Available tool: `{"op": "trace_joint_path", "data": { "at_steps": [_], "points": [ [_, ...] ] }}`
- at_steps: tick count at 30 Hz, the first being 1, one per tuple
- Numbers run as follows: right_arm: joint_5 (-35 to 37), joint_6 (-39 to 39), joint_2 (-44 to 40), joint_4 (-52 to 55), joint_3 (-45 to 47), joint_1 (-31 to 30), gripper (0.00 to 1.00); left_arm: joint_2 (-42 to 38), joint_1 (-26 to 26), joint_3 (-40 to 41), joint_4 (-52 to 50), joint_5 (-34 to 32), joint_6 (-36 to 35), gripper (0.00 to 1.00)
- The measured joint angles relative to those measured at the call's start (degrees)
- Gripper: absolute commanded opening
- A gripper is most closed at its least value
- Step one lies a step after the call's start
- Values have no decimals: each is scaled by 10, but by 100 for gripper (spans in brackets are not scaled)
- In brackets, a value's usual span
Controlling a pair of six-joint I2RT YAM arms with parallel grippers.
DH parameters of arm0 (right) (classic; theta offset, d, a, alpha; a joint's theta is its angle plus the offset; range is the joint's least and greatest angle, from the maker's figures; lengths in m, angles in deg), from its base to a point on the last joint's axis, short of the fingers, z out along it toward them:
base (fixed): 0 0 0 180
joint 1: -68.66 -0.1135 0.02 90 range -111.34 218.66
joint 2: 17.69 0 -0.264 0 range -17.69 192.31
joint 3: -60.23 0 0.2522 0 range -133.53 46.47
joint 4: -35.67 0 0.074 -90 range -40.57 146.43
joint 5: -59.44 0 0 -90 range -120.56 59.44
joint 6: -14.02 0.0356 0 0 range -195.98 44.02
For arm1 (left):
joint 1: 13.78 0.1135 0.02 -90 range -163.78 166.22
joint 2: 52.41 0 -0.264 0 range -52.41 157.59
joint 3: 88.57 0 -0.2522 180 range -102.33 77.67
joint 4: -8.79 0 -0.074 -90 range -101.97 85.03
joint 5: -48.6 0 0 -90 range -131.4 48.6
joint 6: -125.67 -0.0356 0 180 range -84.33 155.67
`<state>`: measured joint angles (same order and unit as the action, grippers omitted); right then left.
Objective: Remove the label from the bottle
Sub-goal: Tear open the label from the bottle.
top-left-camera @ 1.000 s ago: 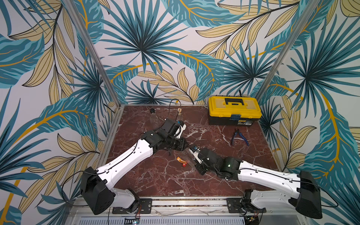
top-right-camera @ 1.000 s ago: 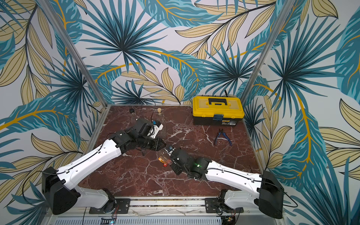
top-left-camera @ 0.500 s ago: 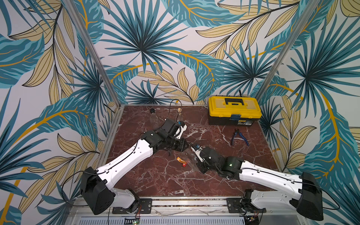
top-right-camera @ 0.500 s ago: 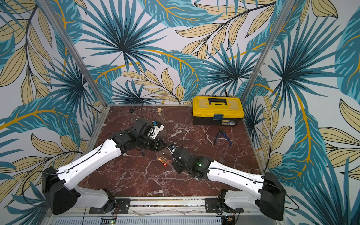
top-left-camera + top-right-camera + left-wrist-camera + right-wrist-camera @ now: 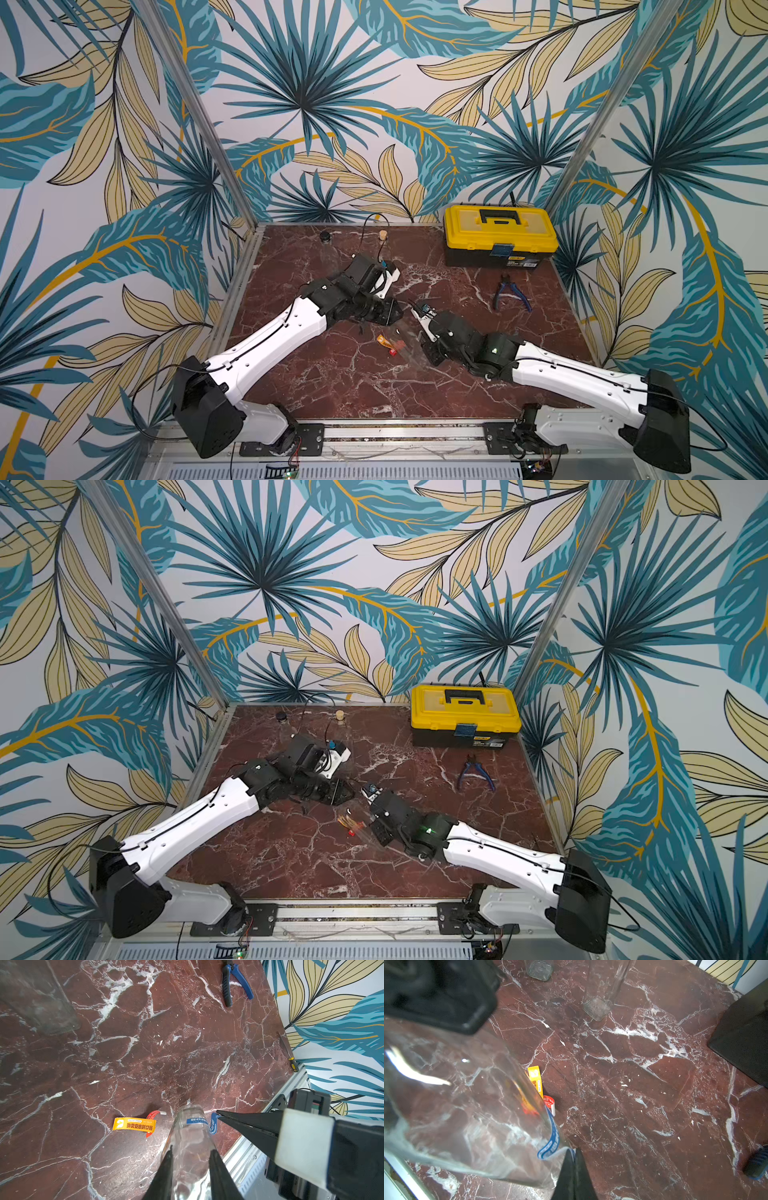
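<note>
A clear glass bottle [image 5: 190, 1138] is held tilted above the marble table, with my left gripper [image 5: 191, 1149] shut on its body. A blue label [image 5: 196, 1121] wraps the bottle near its far end, and one end of the label is peeled off the glass. My right gripper [image 5: 572, 1152] is shut on that loose end of the blue label [image 5: 553, 1134], right beside the bottle [image 5: 467, 1105]. In a top view the left gripper [image 5: 390, 311] and right gripper [image 5: 430, 353] meet at mid-table, with the bottle [image 5: 405, 336] faintly visible between them.
A yellow label [image 5: 134, 1125] and a red label [image 5: 152, 1114] lie loose on the table under the bottle. A yellow toolbox [image 5: 498, 235] stands at the back right, with blue pliers [image 5: 509, 293] in front of it. Two other bottles [image 5: 325, 237] [image 5: 382, 236] stand at the back.
My right gripper has drawn slightly toward the back of the table with the label end in it. The left arm and the bottle have stayed put.
</note>
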<state>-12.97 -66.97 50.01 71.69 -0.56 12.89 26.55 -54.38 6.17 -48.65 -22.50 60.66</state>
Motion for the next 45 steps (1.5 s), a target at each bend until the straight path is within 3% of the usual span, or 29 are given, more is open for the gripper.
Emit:
{"op": "trace_joint_path", "data": {
  "at_steps": [45],
  "points": [
    [-42,-11,22,-28,4,73,0,-3,-42,-7,-12,-10,-31,0]
  ]
}}
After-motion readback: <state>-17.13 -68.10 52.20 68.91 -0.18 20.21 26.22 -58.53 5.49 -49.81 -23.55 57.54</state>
